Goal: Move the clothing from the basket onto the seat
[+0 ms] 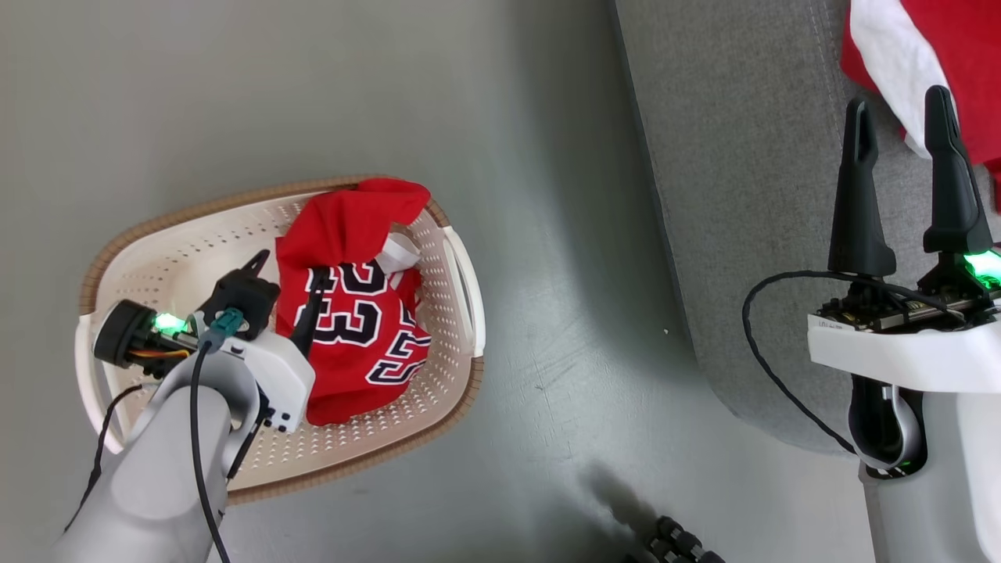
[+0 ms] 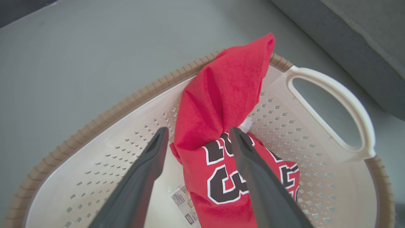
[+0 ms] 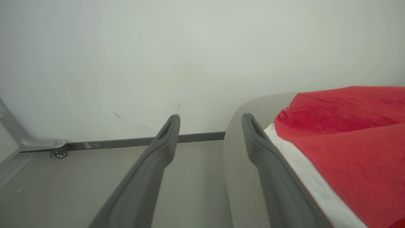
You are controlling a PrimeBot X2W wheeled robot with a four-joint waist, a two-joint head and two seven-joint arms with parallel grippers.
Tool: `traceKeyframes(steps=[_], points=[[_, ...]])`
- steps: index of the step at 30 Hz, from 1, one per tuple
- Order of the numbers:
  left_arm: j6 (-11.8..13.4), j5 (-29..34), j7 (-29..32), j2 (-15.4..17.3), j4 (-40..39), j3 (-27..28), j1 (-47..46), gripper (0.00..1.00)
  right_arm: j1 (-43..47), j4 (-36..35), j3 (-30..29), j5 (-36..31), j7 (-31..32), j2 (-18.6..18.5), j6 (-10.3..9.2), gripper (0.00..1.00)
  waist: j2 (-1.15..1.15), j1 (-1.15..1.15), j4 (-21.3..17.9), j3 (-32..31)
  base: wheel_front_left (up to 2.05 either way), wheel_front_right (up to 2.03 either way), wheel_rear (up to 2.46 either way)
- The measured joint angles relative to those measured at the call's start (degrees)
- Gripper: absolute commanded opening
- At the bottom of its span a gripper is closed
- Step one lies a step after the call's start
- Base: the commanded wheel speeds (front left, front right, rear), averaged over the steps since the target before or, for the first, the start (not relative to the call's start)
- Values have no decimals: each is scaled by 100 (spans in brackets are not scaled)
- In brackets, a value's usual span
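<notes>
The clothing (image 2: 221, 104), a bunched red 23 jersey, sits in the basket (image 2: 110, 110). The left gripper (image 2: 199, 133) is over it, jaws spread wide. Best to sink lower and pinch that thick twisted fold, I'd say. Farther off, the right gripper (image 1: 898, 102) hangs open above the seat (image 1: 743, 195), where another red garment (image 1: 962, 47) lies.

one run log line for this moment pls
left gripper: open over jersey in basket | right gripper: open, empty, at seat edge | red garment: on seat
</notes>
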Motion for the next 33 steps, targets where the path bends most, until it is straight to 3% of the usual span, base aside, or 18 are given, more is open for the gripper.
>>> traceKeyframes(steps=[16, 28, 33], points=[[26, 157, 269, 215, 463, -52, -430, 100, -325, 32, 120, 186, -10, 0, 0, 100, 0, 0, -262, 490, 0, 0, 0], [474, 208, 420, 430, 804, 138, -720, 100, -559, 80, 148, 336, -35, 0, 0, 100, 0, 0, -437, 775, 0, 0, 0], [533, 202, 425, 411, 873, 180, -754, 100, -625, 75, 188, 364, -44, 0, 0, 100, 0, 0, -487, 872, 0, 0, 0]])
